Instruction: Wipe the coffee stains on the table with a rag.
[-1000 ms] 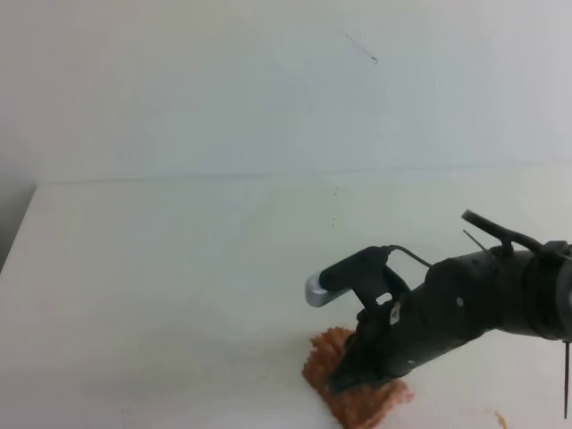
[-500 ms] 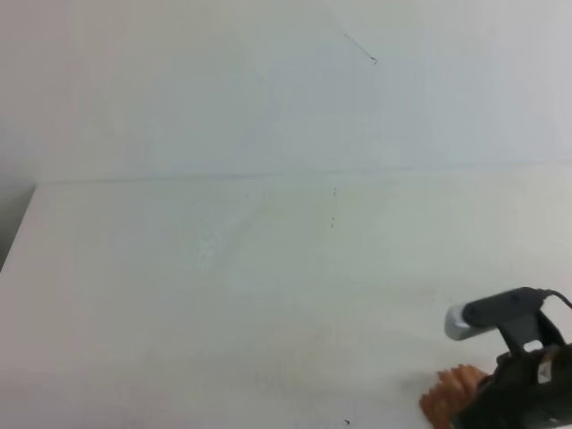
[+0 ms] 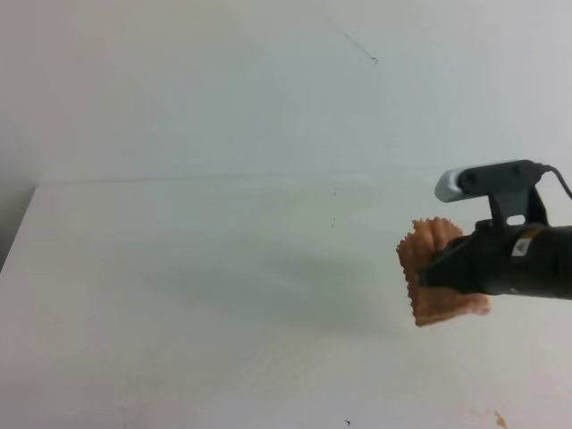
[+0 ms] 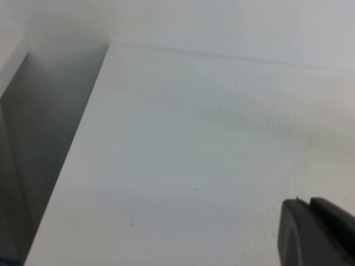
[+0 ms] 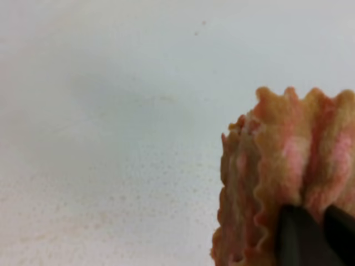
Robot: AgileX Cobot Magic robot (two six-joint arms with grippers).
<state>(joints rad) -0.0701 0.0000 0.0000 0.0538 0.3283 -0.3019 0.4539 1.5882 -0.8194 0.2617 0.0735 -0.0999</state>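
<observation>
Nearest the lower edge of the high view, at about five o'clock, a few small amber specks of the coffee stains (image 3: 498, 418) lie on the white table (image 3: 179, 295); no larger blotch shows in any view.

Farther in, at about three o'clock, the right gripper (image 3: 427, 273) reaches in from the right edge with the rag (image 3: 434, 268) pinched between its dark fingers — the cloth is bunched and folded, its scalloped edges sticking out past the fingertips toward nine o'clock. The rag appears lifted clear of the table, with a soft shadow spreading on the surface to its left. The right wrist view shows the same grip close up: the rag (image 5: 288, 166), pinkish-brown and tinged orange, stands in folds above a dark finger (image 5: 299, 235) at five o'clock. The jaws are closed on the cloth, though how firmly cannot be told.

In the left wrist view only a dark corner of the left gripper (image 4: 316, 233) shows at five o'clock — whether its jaws are apart or together cannot be told. At the far side the table meets a pale wall (image 3: 223, 89).
</observation>
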